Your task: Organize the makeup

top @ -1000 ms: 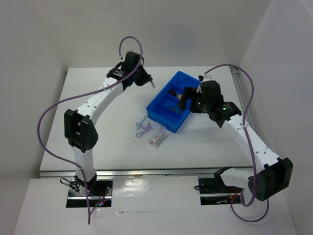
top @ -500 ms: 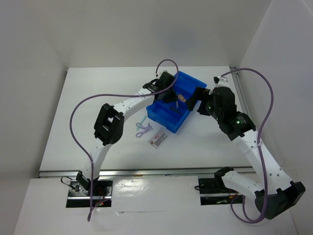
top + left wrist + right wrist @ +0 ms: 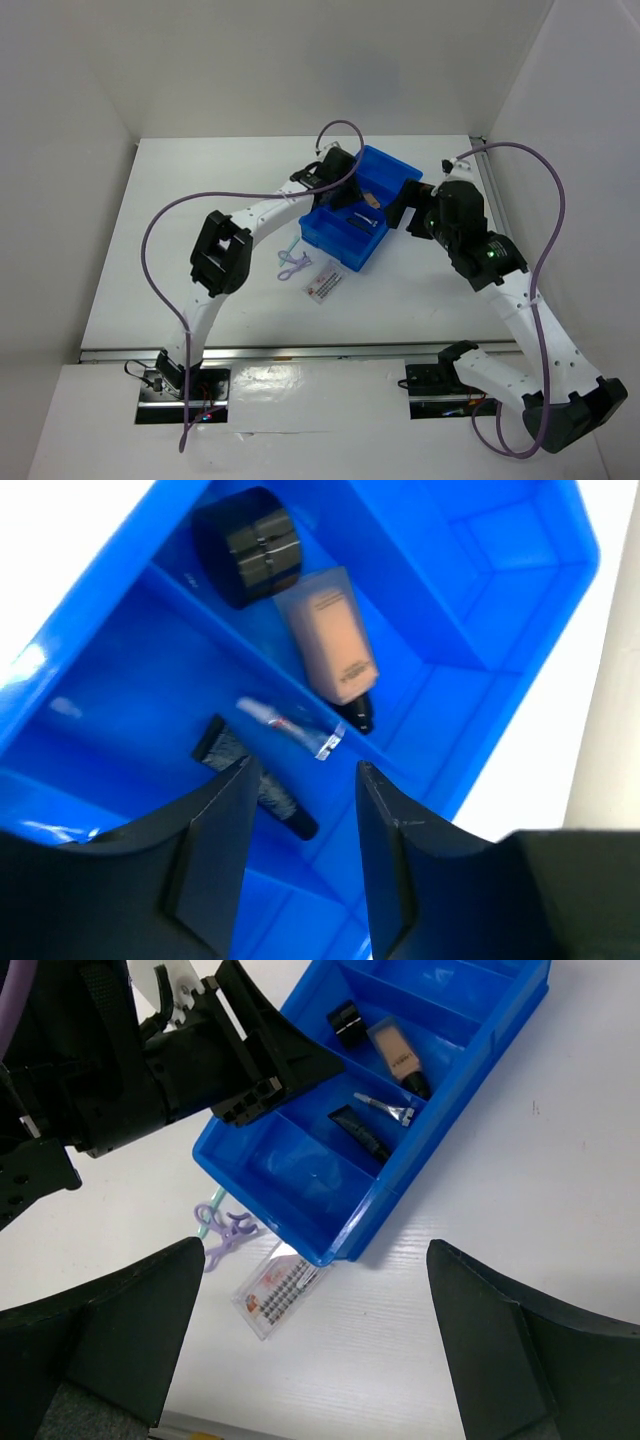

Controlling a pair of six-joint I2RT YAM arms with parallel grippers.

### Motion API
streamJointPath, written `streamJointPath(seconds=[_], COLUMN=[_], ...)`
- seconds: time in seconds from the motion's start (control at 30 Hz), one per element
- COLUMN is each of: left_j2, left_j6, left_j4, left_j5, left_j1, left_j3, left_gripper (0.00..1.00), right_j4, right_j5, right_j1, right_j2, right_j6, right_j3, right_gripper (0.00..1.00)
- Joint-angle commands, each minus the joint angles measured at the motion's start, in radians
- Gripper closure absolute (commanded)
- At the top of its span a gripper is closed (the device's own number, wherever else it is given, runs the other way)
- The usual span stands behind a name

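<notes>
**Inspector:** State of grippers?

**Arm:** Fingers parted and nothing held on both. My right gripper (image 3: pixel 315 1250) is above the table (image 3: pixel 200 200), my left gripper (image 3: pixel 305 770) over the blue tray (image 3: pixel 350 1245).

**Inspector:** Makeup?

**Arm:** Nearest, the white packet (image 3: pixel 275 1295) and lilac looped tool (image 3: pixel 225 1235) lie on the table beside the tray. Inside the tray: dark tube (image 3: pixel 255 780), tan-and-black tube (image 3: pixel 330 635), black round piece (image 3: pixel 247 547).

Blue compartment tray (image 3: pixel 395 175) angled on white table (image 3: pixel 180 190)
</notes>
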Motion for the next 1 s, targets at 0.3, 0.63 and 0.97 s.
streamJointPath(seconds=[0.3, 0.63, 0.97], left_j2=[-0.557, -0.987, -1.019], left_j6=[0.177, 0.251, 0.274], left_j4=[-0.154, -0.302, -0.313], left_j5=[-0.314, -0.24, -0.15], left_j1=[0.051, 0.451, 0.493], left_j3=[-0.347, -0.674, -0.688], left_gripper=[0.59, 0.58, 0.58], right_j4=[0.074, 0.215, 0.388], right_j5=[-0.126, -0.044, 0.013], right_j1=[0.025, 0.442, 0.465], right_j2=[0.068, 0.433, 0.752], right_j6=[-0.003, 0.071, 0.096], right_j3=[-0.031, 0.026, 0.116], right_gripper=[0.04, 0.05, 0.23])
